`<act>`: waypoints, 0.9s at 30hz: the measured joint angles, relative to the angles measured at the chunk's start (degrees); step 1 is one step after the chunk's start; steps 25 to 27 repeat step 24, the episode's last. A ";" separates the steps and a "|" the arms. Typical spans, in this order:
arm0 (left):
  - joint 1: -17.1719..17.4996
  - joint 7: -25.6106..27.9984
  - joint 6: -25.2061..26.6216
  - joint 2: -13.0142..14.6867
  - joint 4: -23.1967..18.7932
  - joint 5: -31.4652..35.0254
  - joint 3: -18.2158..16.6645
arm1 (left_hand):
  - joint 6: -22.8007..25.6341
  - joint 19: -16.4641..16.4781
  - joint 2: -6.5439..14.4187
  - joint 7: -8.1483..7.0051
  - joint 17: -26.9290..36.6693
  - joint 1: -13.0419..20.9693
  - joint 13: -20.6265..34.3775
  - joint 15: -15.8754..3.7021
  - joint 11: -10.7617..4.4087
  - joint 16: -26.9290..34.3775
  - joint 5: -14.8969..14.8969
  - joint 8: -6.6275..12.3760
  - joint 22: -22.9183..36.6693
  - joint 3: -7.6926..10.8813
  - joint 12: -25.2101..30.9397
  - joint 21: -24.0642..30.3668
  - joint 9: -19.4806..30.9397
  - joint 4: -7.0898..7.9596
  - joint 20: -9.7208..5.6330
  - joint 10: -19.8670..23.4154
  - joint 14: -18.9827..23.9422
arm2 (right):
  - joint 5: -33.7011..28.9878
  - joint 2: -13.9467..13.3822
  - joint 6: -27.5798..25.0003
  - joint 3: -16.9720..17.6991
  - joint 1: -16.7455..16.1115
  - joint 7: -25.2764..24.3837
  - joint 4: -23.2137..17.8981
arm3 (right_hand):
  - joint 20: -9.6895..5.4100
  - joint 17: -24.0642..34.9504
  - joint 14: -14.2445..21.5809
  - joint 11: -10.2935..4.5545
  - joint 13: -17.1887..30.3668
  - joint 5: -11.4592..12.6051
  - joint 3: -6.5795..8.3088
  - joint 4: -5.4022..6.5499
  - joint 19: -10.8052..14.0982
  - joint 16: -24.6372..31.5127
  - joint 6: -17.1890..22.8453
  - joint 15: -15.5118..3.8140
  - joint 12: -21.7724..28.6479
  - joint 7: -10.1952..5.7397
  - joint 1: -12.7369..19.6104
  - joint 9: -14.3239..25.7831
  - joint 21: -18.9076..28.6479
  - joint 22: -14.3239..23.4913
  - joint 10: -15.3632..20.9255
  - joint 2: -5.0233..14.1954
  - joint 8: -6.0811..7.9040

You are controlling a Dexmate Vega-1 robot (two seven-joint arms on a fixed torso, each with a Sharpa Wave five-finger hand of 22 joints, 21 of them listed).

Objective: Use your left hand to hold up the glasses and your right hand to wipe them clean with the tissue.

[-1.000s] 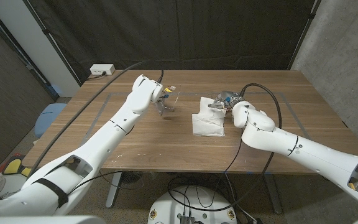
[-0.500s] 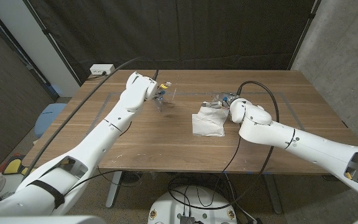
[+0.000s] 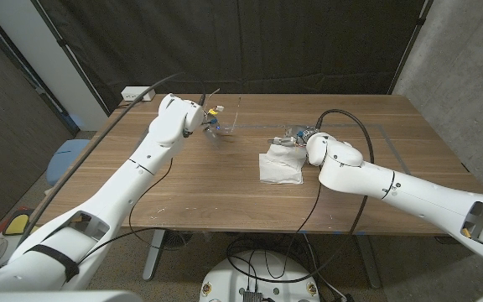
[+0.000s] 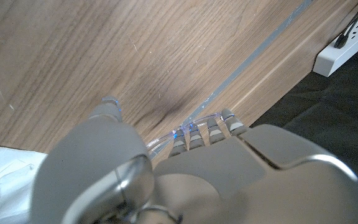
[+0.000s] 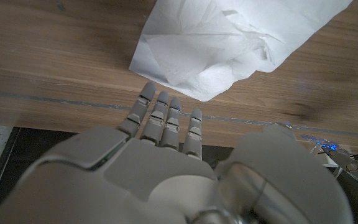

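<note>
Head view: left robot hand (image 3: 211,126) is raised above the far-left part of the table (image 3: 225,197), fingers closed around the glasses (image 3: 227,122). The clear frame sticks out to the side of the fingers and is off the wood; a faint shadow lies on the table below it. In the left wrist view the fingers (image 4: 207,127) curl around a thin transparent piece of the glasses (image 4: 194,121), with bare wood grain behind them — exact contact points too small to make out.

The tissue (image 3: 281,164) is a crumpled white sheet lying on the table near the middle, well apart from the glasses. Right robot hand (image 3: 296,136) sits at the far edge of the tissue. In the right wrist view its fingers (image 5: 166,118) are straight, side by side, reaching toward a corner of the tissue (image 5: 222,43) with nothing between them — hand unclenched, holding nothing. Whether the fingertips touch the paper cannot be told.

No containers on the table. A white power strip (image 3: 138,94) lies at the far-left corner; it also shows in the left wrist view (image 4: 347,43). Dark curtain (image 3: 250,42) hangs behind the table.
</note>
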 measured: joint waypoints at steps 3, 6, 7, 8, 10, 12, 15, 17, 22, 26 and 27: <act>-0.09 -0.09 -0.40 0.52 0.00 -1.42 -0.19 | 1.86 -0.21 -0.33 1.53 -0.64 -0.33 -0.03 -0.20 0.09 0.23 0.45 1.20 0.00 -0.50 0.20 -0.44 0.00 0.16 0.22 0.58 -0.21 | 0.37 0.20 -0.46 -0.70 0.61 -0.01 -0.03 | 0.10 -0.27 -0.51 -0.18 0.00 0.00 0.00 0.00 -0.10 0.00 -0.50 -0.10 0.00 -0.13 -0.25 0.00 -0.44 0.00 -0.19 -0.25 0.00; -0.22 -0.11 -0.66 1.20 0.01 -2.68 -0.42 | 2.44 -0.29 -0.34 1.73 -0.93 -0.32 -0.03 -0.20 0.20 0.45 0.45 1.34 0.00 -0.49 0.39 -0.44 0.00 0.17 0.32 0.85 -0.21 | 0.76 0.48 -1.08 -1.45 1.22 -0.18 -0.03 | 0.40 -0.35 -1.24 -0.38 -0.23 0.22 -0.27 0.10 -0.39 0.00 -0.89 -0.24 0.00 0.01 -0.59 0.00 -0.73 0.00 -0.39 -0.01 0.00; -0.23 -0.12 -0.79 1.54 0.01 -3.23 -0.51 | 2.24 -0.29 -0.34 1.62 -0.98 -0.32 -0.03 -0.20 0.20 0.45 0.45 1.33 0.00 -0.52 0.39 -0.44 0.00 0.14 0.32 0.85 -0.21 | 0.87 0.60 -1.28 -1.80 1.51 -0.31 -0.04 | 0.20 -0.48 -1.74 -0.66 -0.26 0.22 -0.41 0.07 -0.62 -0.13 -1.03 -0.21 0.00 -0.04 -0.59 0.00 -0.94 0.00 -0.67 -0.01 0.00; -0.24 -0.10 -0.85 1.75 0.01 -3.69 -0.56 | 1.61 -0.29 -0.33 1.56 -1.15 -0.32 -0.03 -0.20 0.20 0.45 0.45 1.33 0.00 -0.64 0.39 -0.44 0.00 0.02 0.32 0.85 -0.21 | 1.05 0.69 -1.66 -2.08 1.72 -0.58 -0.06 | 0.31 -0.53 -2.30 -0.65 -0.27 0.22 -0.56 -0.08 -0.92 -0.22 -1.11 -0.21 0.00 -0.12 -0.59 0.01 -1.26 0.00 -1.11 -0.01 0.01; -0.25 0.00 -0.88 2.03 0.01 -4.28 -0.66 | 1.46 -0.29 -0.33 1.46 -1.24 -0.32 -0.02 0.09 0.20 0.45 0.45 1.33 0.00 -0.64 0.39 -0.44 0.00 0.02 0.32 0.85 -0.50 | 1.16 0.85 -2.08 -2.53 2.05 -0.86 -0.16 | 0.63 -0.77 -2.99 -0.37 -0.28 0.22 -0.56 -0.08 -1.42 -0.21 -1.42 0.10 0.00 0.01 -0.59 0.01 -1.63 0.00 -1.61 -0.01 0.20; -0.25 0.22 -0.88 2.44 -0.05 -4.80 -0.77 | 1.46 -0.29 -0.33 1.46 -1.34 -0.32 -0.02 0.09 0.21 0.45 0.45 1.33 0.00 -0.64 0.39 -0.44 0.00 0.02 0.32 0.83 -0.51 | 1.31 0.94 -2.68 -2.92 2.30 -1.30 -0.33 | 0.82 -0.79 -3.59 -0.37 -0.28 0.22 -0.71 -0.24 -2.08 -0.21 -1.72 0.11 0.00 -0.13 -0.59 0.00 -2.18 0.00 -1.61 -0.01 0.20; -0.23 0.67 -0.88 3.08 -0.43 -5.62 -0.95 | 1.47 -0.29 -0.33 1.46 -1.50 -0.32 -0.02 -0.10 0.21 0.45 0.45 1.33 0.00 -0.64 0.39 -0.44 0.00 0.02 0.32 0.83 -0.72 | 1.73 1.01 -3.92 -3.27 2.49 -2.48 -0.80 | 0.95 -1.06 -3.67 -0.37 -0.49 0.47 -0.71 -0.24 -2.20 -0.21 -1.72 0.19 0.31 -0.13 -0.82 0.01 -2.20 0.00 -1.61 0.22 0.41; -0.17 0.85 -0.85 3.33 -0.57 -6.10 -1.00 | 1.47 -0.28 -0.33 1.45 -1.50 -0.32 -0.02 -0.10 0.21 0.67 0.45 1.33 0.00 -0.77 0.39 -0.44 0.00 0.14 0.32 0.83 -0.72 | 2.04 1.01 -4.50 -3.32 2.50 -3.01 -1.09 | 1.09 -1.06 -3.67 -0.71 -0.56 0.63 -0.71 -0.24 -2.34 -0.21 -1.68 0.19 0.44 -0.17 -0.81 0.01 -2.59 0.00 -1.75 0.22 0.64; 0.12 1.25 -0.70 4.30 -1.11 -7.43 -1.12 | 1.81 -0.28 -0.33 1.76 -1.77 -0.32 -0.02 -0.10 0.21 0.67 0.45 1.33 0.01 -0.95 0.39 -0.44 0.00 0.32 0.32 0.83 -0.71 | 3.24 0.92 -6.27 -3.28 2.34 -5.22 -2.29 | 1.09 -1.32 -3.67 -1.13 -0.58 0.63 -0.87 -0.08 -2.34 0.02 -1.05 0.19 0.66 -0.34 -0.81 0.01 -2.59 0.01 -1.46 0.22 0.84; 0.26 1.40 -0.56 4.63 -1.30 -7.79 -1.17 | 1.81 -0.28 -0.33 1.76 -1.77 -0.32 -0.02 -0.10 0.21 0.67 0.45 1.33 0.01 -0.95 0.39 -0.44 0.00 0.32 0.32 0.83 -0.71 | 3.64 0.84 -6.71 -3.18 2.22 -6.31 -2.64 | 1.09 -1.32 -3.67 -1.32 -0.58 0.63 -0.87 -0.08 -2.34 0.02 -0.96 0.19 0.66 -0.43 -0.81 0.02 -2.72 0.01 -1.27 0.22 1.06; 0.26 1.40 -0.56 4.63 -1.30 -7.79 -1.17 | 1.81 -0.28 -0.33 1.76 -1.77 -0.32 -0.02 -0.10 0.21 0.67 0.45 1.33 0.01 -0.95 0.39 -0.44 0.00 0.32 0.32 0.83 -0.71 | 3.64 0.84 -6.71 -3.18 2.22 -6.31 -2.64 | 1.09 -1.32 -3.67 -1.32 -0.58 0.63 -0.87 -0.08 -2.34 0.02 -0.96 0.19 0.66 -0.43 -0.81 0.02 -2.72 0.01 -1.27 0.22 1.06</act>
